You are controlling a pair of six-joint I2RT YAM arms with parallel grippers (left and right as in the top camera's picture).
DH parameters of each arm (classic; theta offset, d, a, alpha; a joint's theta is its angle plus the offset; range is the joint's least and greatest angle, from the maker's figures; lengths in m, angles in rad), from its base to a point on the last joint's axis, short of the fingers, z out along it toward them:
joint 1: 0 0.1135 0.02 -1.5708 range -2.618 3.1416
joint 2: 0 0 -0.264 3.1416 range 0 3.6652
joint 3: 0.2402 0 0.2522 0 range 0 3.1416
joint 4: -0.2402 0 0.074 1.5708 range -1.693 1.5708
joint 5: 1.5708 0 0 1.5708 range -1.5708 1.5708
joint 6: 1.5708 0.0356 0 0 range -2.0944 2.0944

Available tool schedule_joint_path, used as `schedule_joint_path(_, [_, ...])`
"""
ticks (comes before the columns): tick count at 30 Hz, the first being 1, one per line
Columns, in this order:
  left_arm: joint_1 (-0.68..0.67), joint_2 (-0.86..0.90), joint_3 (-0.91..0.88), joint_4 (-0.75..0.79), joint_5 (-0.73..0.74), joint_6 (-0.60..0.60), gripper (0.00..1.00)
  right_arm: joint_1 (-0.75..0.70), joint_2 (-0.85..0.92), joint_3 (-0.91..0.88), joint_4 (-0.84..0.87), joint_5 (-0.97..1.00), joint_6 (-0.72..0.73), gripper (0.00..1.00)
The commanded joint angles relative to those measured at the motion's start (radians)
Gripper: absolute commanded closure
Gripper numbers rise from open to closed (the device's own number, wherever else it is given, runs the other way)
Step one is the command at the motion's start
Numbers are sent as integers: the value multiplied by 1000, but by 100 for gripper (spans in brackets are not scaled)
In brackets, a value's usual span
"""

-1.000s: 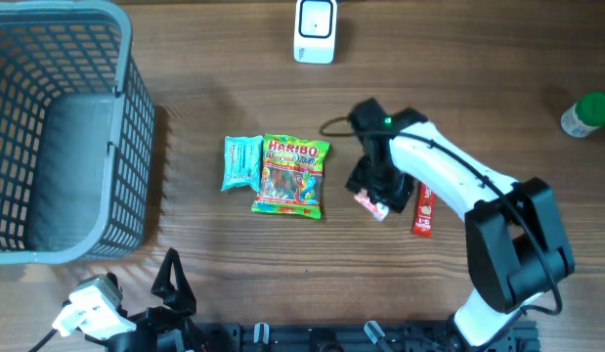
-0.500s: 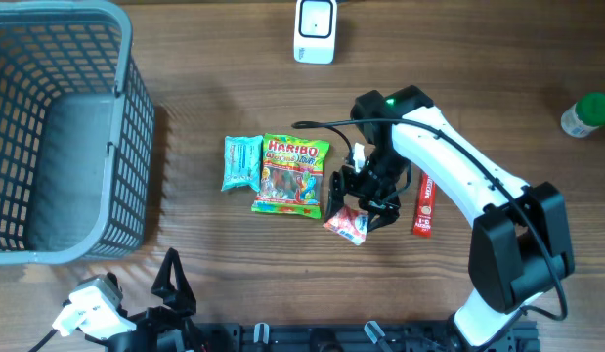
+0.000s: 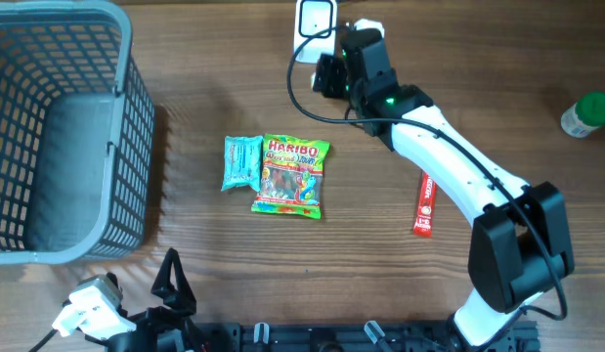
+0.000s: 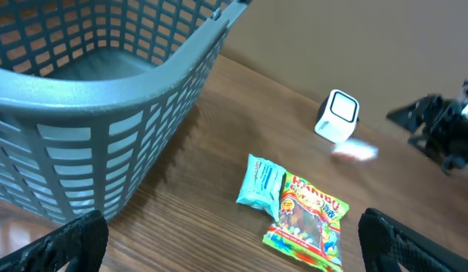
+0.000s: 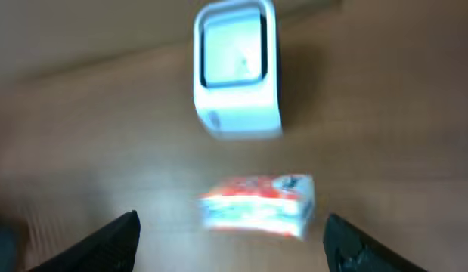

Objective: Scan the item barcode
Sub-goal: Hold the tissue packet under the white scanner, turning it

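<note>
A grey mesh basket (image 3: 136,166) stands far left of the white barcode scanner (image 3: 315,29) on the wooden table (image 3: 204,59). The left fingers (image 4: 67,243) hang spread wide and empty, well away from the scanner. A teal packet (image 3: 242,161) and a Haribo bag (image 3: 292,174) lie touching, down-left of the scanner. Just before the scanner's window flies a small red-and-white packet (image 5: 256,202), blurred, ahead of the right fingers (image 5: 116,240), which stand apart, gripping nothing. A red stick pack (image 3: 423,205) and a green-capped bottle (image 3: 585,115) lie to the scanner's right.
</note>
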Motion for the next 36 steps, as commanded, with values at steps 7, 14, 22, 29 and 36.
schedule_joint_path(7, [-3, -6, -2, 3, -5, -6, 0, -2, 83, 9, 45, 72, -89, 2])
schedule_joint_path(14, [-3, -6, -2, 3, -5, -6, 0, 1, 346, 8, 151, 76, 84, 0])
schedule_joint_path(22, [-3, -6, -2, 3, -5, -6, 0, 3, 372, 8, 193, 143, 193, 0])
schedule_joint_path(29, [-3, -6, -2, 3, -5, -6, 0, 84, 381, 8, 194, 316, 154, 0])
schedule_joint_path(36, [-3, -6, -2, 3, -5, -6, 0, 90, 440, 9, 266, 436, 184, 1])
